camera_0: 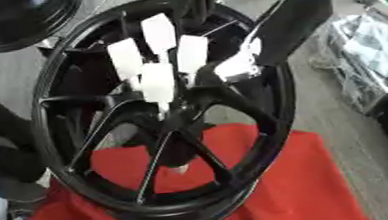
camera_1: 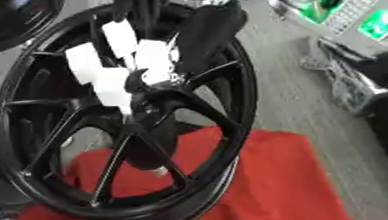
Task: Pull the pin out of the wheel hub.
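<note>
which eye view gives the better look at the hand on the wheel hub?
Left eye view: the right hand shows all its white fingertips spread over the wheel hub, thumb apart to the side. In the right eye view the same hand sits bunched together, with the thumb close beside the fingertips.

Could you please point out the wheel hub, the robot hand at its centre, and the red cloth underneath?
wheel hub (camera_0: 260, 126): left eye view, on the black rim's right side.
robot hand (camera_0: 158, 80): left eye view, on a white finger at the centre.
red cloth (camera_0: 301, 193): left eye view, on its bare lower right part.
</note>
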{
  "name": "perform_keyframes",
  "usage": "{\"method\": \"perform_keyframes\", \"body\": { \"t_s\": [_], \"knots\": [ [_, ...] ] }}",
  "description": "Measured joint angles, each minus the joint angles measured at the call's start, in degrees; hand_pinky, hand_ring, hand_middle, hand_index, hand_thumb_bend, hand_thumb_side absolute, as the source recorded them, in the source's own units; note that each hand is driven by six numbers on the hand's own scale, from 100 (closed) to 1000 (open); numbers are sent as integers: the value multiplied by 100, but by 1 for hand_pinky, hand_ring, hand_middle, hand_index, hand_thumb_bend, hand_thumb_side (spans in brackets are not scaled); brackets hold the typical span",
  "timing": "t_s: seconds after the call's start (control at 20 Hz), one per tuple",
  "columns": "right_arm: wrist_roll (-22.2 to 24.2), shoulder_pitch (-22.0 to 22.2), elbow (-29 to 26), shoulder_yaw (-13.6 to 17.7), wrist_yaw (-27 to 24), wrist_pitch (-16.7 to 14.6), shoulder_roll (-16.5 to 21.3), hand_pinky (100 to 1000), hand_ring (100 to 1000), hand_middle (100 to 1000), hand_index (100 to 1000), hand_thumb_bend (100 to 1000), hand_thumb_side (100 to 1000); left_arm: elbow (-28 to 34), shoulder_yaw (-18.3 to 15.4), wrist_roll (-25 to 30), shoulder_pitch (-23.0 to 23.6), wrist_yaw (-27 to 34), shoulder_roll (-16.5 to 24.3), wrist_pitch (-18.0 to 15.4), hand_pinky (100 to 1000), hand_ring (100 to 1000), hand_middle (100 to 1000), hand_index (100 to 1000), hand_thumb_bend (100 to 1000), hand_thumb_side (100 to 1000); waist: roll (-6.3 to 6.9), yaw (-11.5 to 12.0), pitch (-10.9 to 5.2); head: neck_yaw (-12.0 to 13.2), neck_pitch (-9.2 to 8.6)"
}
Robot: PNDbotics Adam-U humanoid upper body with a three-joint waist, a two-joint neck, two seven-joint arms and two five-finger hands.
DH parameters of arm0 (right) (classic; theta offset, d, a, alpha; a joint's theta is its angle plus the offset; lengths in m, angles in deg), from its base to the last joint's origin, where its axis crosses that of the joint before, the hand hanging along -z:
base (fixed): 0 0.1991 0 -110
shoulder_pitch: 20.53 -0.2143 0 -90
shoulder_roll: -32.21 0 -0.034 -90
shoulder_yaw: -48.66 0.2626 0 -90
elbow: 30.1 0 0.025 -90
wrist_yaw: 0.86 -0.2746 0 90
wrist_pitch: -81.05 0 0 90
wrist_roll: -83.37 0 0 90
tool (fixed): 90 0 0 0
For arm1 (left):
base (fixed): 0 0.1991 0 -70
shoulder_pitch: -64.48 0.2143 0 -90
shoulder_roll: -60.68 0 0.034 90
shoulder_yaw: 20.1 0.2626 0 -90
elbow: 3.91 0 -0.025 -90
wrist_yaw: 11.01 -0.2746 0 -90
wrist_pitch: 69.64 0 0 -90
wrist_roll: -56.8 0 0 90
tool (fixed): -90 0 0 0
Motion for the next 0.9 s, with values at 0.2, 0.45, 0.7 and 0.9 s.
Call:
{"method": "perform_keyframes", "body": {
  "t_s": [0.2, 0.45, 0.7, 0.9],
  "knots": [
    [-2, 91, 230, -5, 156, -17, -135, 799, 729, 629, 792, 477, 527, -14, 0, -1, 1, 1, -2, 1, 734, 821, 752, 788, 110, 839, -7, 12, 8, -5, 0],
    [-68, 182, 620, -7, 320, -78, -277, 798, 730, 633, 792, 469, 517, -26, 0, -2, 14, 5, -6, 3, 735, 812, 752, 787, 111, 841, -17, 39, 16, -26, 0],
    [-200, 197, 954, -6, 473, -187, -359, 799, 734, 640, 794, 465, 514, -27, 0, -3, 38, 10, -18, 4, 736, 812, 750, 786, 113, 844, -16, 44, 27, -47, 0],
    [-267, 202, 1101, -8, 554, -261, -420, 797, 736, 643, 796, 465, 518, -27, 0, 4, 39, 12, -55, 10, 737, 812, 749, 786, 114, 845, -16, 46, 34, -54, 0]
  ]
}}
